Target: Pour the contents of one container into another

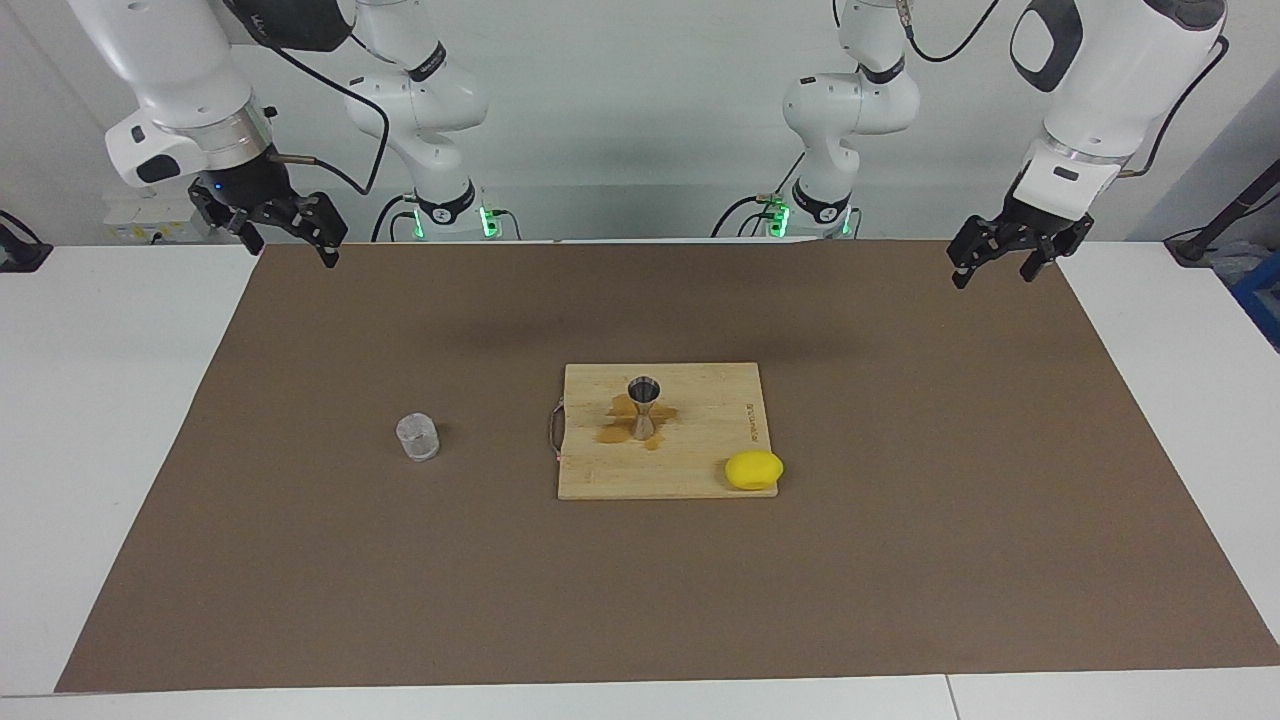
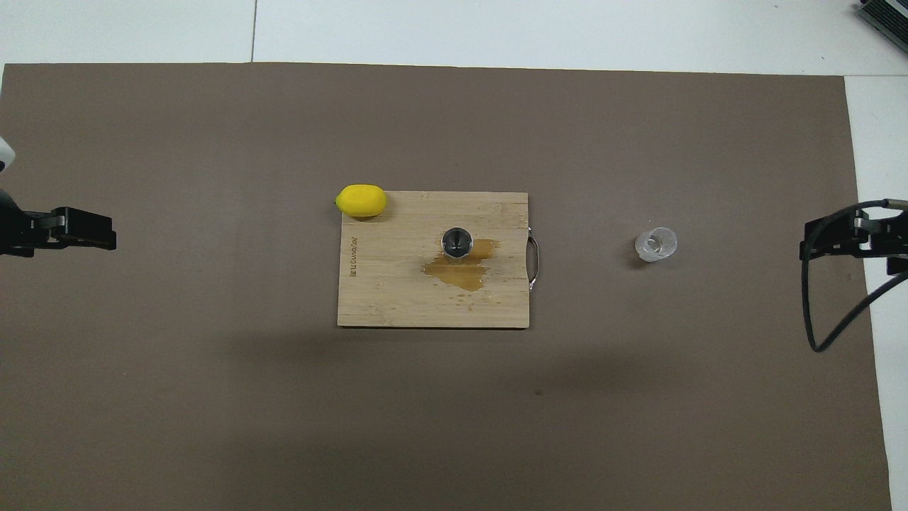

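Brown mat (image 1: 900, 560); jigger (image 1: 643, 406) upright in a spill on the board (image 1: 700, 470), cup (image 1: 417, 437) apart; both grippers, left (image 1: 1004, 262) and right (image 1: 280, 228), wait open, empty, raised at the mat's sides.

Bright, even light from above in both views, no harsh hotspots. Two wide soft shadows lie on the brown mat (image 1: 900, 560) nearer the robots than the board (image 1: 700, 470); in the overhead view they show as faint dark bands lower down. Lemon (image 1: 754, 470) and glass cup (image 1: 417, 438) cast small tight shadows. Wet patch (image 2: 461, 270) on the board looks dull, no glare. Jigger (image 1: 643, 406) rim catches a slight glint. Both views are sharp with no motion blur. Edges look straight, no visible warp. White tabletop (image 1: 100, 450) is near washed out.
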{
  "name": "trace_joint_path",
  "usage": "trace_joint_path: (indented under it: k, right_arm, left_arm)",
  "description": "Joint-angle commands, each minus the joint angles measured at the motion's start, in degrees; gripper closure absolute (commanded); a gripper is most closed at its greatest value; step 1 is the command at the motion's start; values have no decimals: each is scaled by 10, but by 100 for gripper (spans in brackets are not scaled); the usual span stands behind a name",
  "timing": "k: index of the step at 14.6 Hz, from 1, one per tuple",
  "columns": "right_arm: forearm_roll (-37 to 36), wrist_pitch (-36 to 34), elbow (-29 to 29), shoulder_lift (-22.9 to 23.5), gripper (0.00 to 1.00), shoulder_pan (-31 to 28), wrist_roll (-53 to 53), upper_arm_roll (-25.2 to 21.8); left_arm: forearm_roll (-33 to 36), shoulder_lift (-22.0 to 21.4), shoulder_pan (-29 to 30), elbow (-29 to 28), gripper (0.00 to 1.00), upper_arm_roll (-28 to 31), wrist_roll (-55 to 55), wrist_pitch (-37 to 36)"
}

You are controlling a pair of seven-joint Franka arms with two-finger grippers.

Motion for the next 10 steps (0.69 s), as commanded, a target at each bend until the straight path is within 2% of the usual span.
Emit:
trace_joint_path:
  k: [1,10]
  right_arm:
    - [17,2,2,-2,0,-7,-20,4]
    - [18,8,-5,-4,0,-9,-44,4]
  left_arm:
    - [4,-5,-11,7,0,5,-7,-12]
    - [5,-5,-11,6,0,5,-7,-11]
